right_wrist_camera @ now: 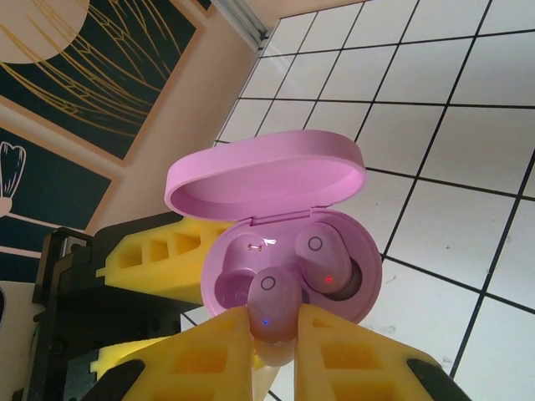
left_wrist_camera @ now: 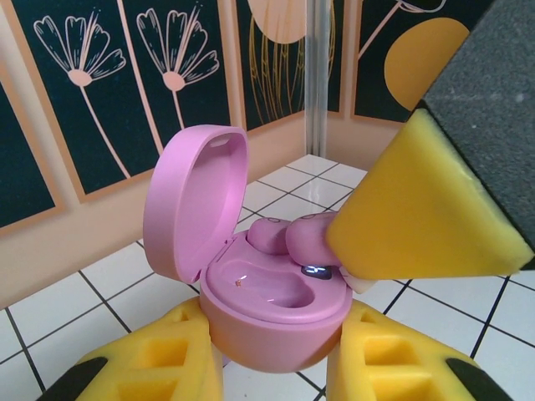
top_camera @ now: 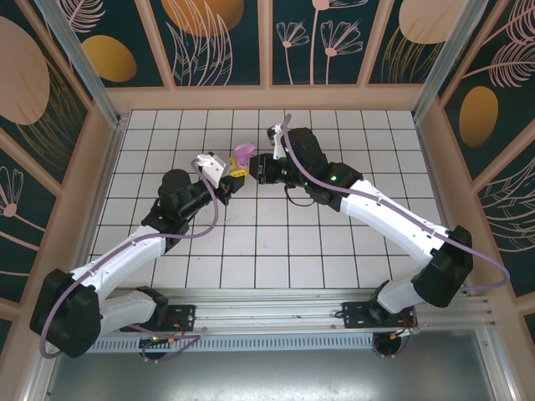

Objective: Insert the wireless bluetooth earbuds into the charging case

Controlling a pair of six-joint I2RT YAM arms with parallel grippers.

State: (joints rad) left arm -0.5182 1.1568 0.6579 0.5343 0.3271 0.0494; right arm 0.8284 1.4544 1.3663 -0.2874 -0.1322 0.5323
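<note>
Gripping left pincer [left_wrist_camera: 276, 355]: we see it clamping the charging case [left_wrist_camera: 276, 292].
Right pincer [right_wrist_camera: 274, 322]: pinching an earbud [right_wrist_camera: 272, 296].
Worktop [right_wrist_camera: 443, 134]: white tiles.
Walls [left_wrist_camera: 100, 109]: dark floral panels.

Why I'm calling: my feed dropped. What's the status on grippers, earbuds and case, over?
Left gripper shut on charging case, lid open. Right gripper shut on earbud at the case's front well. Other earbud seated. No obstruction seen.

A: Where's our charging case [left_wrist_camera: 276, 322]?
B: Between the left gripper [left_wrist_camera: 276, 351] fingers, lid [left_wrist_camera: 196, 200] up behind.
A: The earbuds?
B: We see one earbud [right_wrist_camera: 328, 261] inside; the other earbud [right_wrist_camera: 272, 296] (beside it) between the right gripper [right_wrist_camera: 274, 334] fingers.
</note>
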